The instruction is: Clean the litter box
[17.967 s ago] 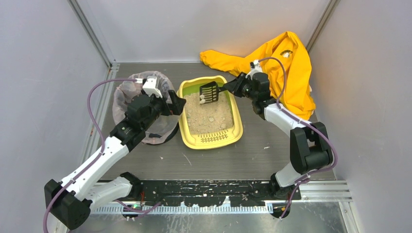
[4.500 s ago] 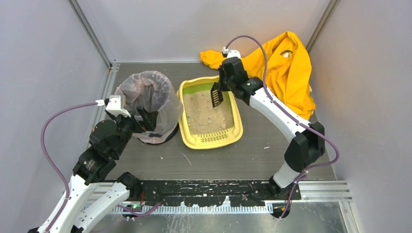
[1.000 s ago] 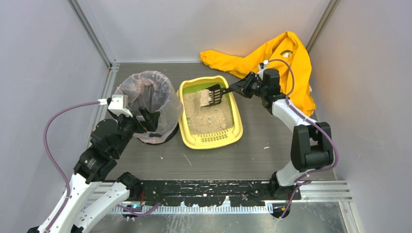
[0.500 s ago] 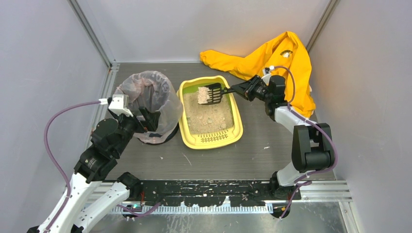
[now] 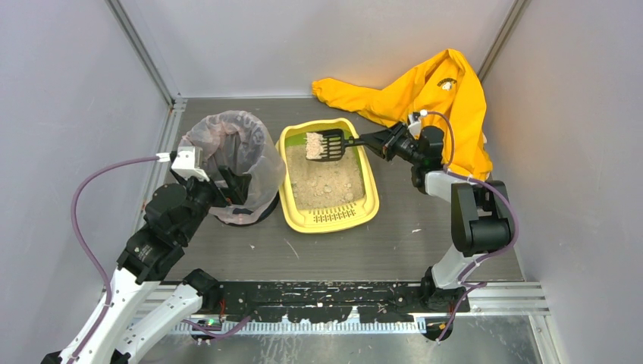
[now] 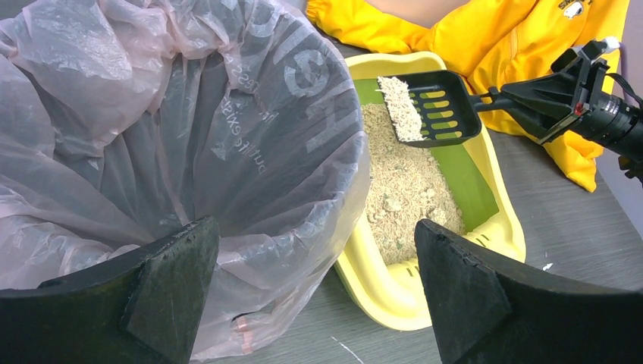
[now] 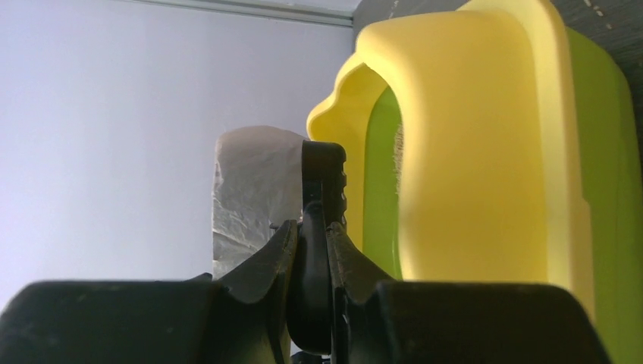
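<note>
Yellow plastic with a green inner wall, the shallow rounded litter box (image 5: 334, 218) sits about mid-tabletop (image 5: 341, 250), its slotted lip toward the arms and beige sandy litter spread across its floor. Just to its left stands a round bin lined with a translucent plastic bag (image 5: 227, 140); behind it and to the right a crumpled yellow garment (image 5: 447, 106) lies against the back corner.

From the right, the right arm's fingers (image 5: 375, 140) are pressed together on the thin handle of a small black slotted scoop (image 5: 327, 145), holding it roughly level over the far end of the box, clear of the sand. A pale clump of litter (image 5: 313, 144) rests at the scoop's outer end, nearest the bin.

At the bin's near rim, the left arm's fingers (image 6: 462, 296) are spread wide with nothing between them but the bag's bulge; whether they touch it, I can't tell.
</note>
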Robot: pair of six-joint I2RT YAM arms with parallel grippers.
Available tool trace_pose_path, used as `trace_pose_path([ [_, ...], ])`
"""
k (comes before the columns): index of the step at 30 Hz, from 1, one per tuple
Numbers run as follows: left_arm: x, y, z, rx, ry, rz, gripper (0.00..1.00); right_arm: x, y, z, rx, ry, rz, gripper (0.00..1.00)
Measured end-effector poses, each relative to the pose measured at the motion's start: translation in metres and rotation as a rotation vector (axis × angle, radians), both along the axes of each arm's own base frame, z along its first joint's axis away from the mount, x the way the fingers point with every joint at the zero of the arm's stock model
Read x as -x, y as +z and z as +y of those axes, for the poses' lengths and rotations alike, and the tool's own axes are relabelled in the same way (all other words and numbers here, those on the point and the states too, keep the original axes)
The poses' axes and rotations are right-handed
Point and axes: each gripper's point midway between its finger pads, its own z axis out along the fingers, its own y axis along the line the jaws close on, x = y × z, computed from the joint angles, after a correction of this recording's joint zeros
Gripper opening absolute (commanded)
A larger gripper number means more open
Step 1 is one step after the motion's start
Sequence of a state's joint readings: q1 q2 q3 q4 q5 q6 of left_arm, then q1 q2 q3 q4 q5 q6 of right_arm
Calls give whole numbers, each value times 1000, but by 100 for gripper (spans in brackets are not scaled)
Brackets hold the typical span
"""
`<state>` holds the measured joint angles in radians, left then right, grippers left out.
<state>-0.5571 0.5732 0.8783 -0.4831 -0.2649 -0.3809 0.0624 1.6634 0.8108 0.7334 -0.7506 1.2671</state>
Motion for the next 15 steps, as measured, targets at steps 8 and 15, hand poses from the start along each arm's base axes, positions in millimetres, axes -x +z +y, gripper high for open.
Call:
trace_pose_path([
  [8,-1,0,-1,-1,-1,1,100,-1,15,3,-54,19,-46,1],
  [15,-1,1,-1,2,0,-4,100,-6,5,11,-100,33,-35,1],
])
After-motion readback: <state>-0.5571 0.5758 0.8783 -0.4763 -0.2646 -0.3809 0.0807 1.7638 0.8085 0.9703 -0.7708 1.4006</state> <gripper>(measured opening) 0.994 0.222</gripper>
